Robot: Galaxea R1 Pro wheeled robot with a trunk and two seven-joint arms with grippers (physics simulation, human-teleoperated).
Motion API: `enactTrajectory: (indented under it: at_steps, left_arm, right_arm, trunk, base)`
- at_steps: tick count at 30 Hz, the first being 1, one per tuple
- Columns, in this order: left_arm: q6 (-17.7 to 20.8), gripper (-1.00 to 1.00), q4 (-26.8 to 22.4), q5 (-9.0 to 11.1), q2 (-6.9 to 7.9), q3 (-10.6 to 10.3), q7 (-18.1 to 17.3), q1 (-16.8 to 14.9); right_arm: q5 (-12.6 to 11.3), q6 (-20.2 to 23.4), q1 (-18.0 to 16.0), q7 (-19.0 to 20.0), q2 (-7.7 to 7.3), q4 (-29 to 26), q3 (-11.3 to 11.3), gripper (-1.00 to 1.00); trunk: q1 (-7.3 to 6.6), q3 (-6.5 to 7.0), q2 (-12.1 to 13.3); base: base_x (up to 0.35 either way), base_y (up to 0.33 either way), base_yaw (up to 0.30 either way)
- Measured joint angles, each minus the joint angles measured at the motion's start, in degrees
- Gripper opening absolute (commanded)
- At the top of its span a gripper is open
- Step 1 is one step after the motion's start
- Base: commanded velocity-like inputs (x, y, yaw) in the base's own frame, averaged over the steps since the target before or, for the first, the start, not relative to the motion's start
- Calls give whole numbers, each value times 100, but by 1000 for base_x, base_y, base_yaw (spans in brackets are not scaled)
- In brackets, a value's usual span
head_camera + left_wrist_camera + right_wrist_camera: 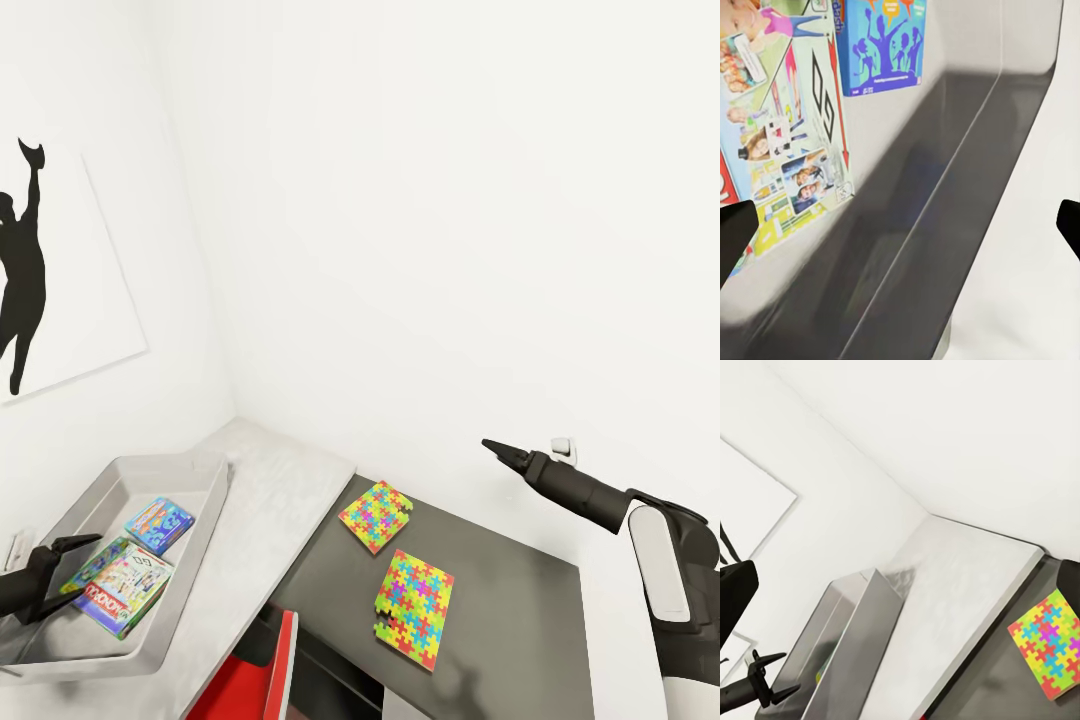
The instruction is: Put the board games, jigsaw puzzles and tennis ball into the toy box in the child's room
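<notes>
Toy box [205, 478] on light grey surface [270, 480] holding three board games [125, 580], two jigsaw puzzles [414, 606] outside on dark section, left fingers [75, 544] spread empty over box, right fingers [497, 447] state unclear.

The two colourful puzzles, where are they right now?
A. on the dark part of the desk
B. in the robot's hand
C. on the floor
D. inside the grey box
A: both puzzles lie flat on the dark grey desk section, outside the grey box, which has game boxes in it.
</notes>
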Motion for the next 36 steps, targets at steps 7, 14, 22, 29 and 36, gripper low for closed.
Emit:
enactTrajectory:
  at_steps: [7, 14, 22, 29, 36]
  left_arm:
    - [0, 100, 1, -4, -3, 1, -12, -1]
    - [2, 100, -30, -34, -45, -54, -289, 2]
    - [6, 100, -212, -63, -57, -431, -938, -6]
    - [8, 100, -660, -76, -53, -948, -1732, -3]
    - [6, 100, -1060, -109, -30, -1378, -2529, 0]
  right_arm:
    - [0, -3, 0, 0, -1, 2, 5, 100]
    - [0, -4, 1, 0, -1, 2, 8, 100]
    - [6, -4, 1, 5, 5, -3, 9, 100]
    - [11, -4, 1, 8, 7, -6, 9, 100]
    - [16, 3, 4, 13, 8, -6, 9, 100]
  trunk:
    - [0, 0, 0]
    - [0, 0, 0]
    - [0, 0, 0]
    - [0, 0, 0]
    - [0, 0, 0]
  base:
    - [0, 0, 0]
    - [0, 0, 0]
    - [0, 0, 0]
    - [0, 0, 0]
    - [0, 0, 0]
